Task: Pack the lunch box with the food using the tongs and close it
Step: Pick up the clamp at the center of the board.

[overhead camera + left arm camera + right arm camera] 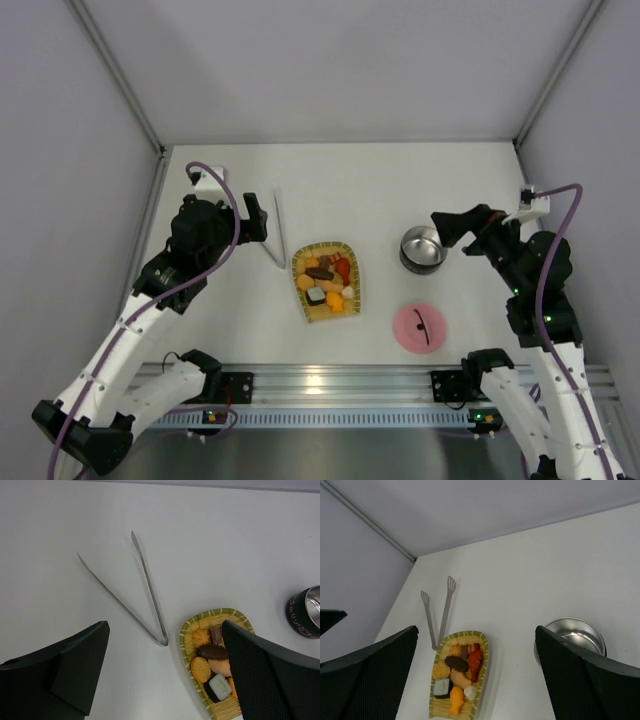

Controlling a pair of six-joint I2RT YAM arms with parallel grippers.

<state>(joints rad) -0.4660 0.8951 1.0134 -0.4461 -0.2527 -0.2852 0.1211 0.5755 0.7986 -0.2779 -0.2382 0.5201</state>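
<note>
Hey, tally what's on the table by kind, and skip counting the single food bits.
tongs: 1
tray: 1
pot: 1
lid: 1
Total: 4

Both arms are seen bent, pointed inward; fingers on left gripper (257,218) and right gripper (452,237) are spread wide, nothing gripped.

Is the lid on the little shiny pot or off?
Off. The pink lid lies flat on the table, apart from the lunch box, whose shiny inside is open to view and looks empty.
</note>
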